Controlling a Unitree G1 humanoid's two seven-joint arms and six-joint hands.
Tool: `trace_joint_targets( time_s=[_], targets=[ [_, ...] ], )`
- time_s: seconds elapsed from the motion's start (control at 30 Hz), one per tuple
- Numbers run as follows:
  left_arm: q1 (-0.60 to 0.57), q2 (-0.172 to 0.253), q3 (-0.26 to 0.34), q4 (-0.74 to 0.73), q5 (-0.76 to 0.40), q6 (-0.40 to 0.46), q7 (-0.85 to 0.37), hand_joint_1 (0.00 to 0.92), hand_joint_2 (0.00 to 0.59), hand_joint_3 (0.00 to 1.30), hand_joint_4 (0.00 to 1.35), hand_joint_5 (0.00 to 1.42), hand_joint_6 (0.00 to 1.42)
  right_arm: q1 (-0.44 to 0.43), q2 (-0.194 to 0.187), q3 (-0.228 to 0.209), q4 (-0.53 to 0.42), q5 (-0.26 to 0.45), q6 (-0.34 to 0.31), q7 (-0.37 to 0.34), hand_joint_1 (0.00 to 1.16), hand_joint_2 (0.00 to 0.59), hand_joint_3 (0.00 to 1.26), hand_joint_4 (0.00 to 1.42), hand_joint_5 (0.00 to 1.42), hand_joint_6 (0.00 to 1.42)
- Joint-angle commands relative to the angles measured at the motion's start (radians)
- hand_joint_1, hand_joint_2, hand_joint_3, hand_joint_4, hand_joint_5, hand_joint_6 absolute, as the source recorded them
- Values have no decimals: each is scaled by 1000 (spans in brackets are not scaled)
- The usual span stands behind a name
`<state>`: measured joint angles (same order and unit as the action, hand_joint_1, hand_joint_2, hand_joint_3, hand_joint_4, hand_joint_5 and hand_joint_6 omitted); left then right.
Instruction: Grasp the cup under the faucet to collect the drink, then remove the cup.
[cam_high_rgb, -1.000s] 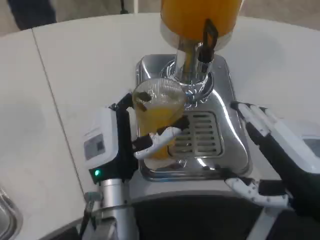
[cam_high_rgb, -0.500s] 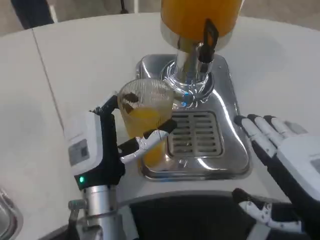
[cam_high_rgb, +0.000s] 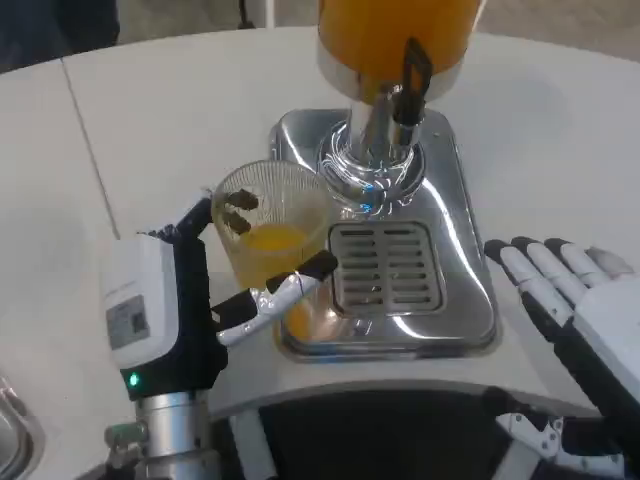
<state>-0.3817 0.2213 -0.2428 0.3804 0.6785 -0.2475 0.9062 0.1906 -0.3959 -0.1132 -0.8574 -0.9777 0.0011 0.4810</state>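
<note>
The left robot hand (cam_high_rgb: 200, 290) is gripping the clear ribbed cup (cam_high_rgb: 272, 240), fingers wrapping its side, thumb on the near side lower down. The cup, part-filled with orange drink, is sitting off the faucet (cam_high_rgb: 405, 85) to the left, over the left edge of the steel drip tray (cam_high_rgb: 450, 290), so the filling looks done and the step in hand is judged to be the removal.

To do it well, the hand is needing to keep the cup upright and level, since it is open-topped and a tilt would likely slop the drink. The thin plastic wall could buckle under a hard squeeze, so the grip wants to be firm but not crushing. A smooth sideways carry toward the bare white counter (cam_high_rgb: 150, 130) on the left seems the safest path, with the base lifted over the tray's raised lip.

The right robot hand (cam_high_rgb: 565, 290) is hovering open, fingers spread and holding nothing, beside the tray's right edge. The dispenser tank (cam_high_rgb: 390, 30) of orange drink is standing behind the grille (cam_high_rgb: 385, 270); neither is blocking the leftward way.
</note>
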Motion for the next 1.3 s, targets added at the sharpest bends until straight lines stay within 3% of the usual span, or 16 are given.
trace_joint_targets(
  time_s=[0.03,0.53,0.87,0.97,1.13,1.3],
  targets=[
    [37,7,15,-69,16,-11,-16,610,76,1120,1216,1424,1424,-22,-19,-10,9,17,2,17,516,407,0,0,0,19],
    [285,62,47,-353,35,-82,-114,611,76,1129,1229,1424,1424,28,-6,-3,10,-22,-49,-77,491,419,0,0,0,2],
    [419,34,64,-504,35,-103,-182,609,75,1129,1230,1424,1424,57,12,-6,-52,-27,-68,-65,461,422,0,0,0,1],
    [461,34,72,-548,35,-118,-202,608,75,1129,1230,1424,1424,104,50,13,-101,-60,-77,-75,457,419,0,0,0,1],
    [527,32,86,-597,34,-139,-228,607,74,1129,1230,1424,1424,206,82,50,-150,-60,-125,-69,446,424,0,0,0,1],
    [583,19,93,-638,38,-155,-244,607,74,1129,1230,1424,1424,236,108,44,-156,-64,-148,-81,420,439,0,0,0,0]
  ],
)
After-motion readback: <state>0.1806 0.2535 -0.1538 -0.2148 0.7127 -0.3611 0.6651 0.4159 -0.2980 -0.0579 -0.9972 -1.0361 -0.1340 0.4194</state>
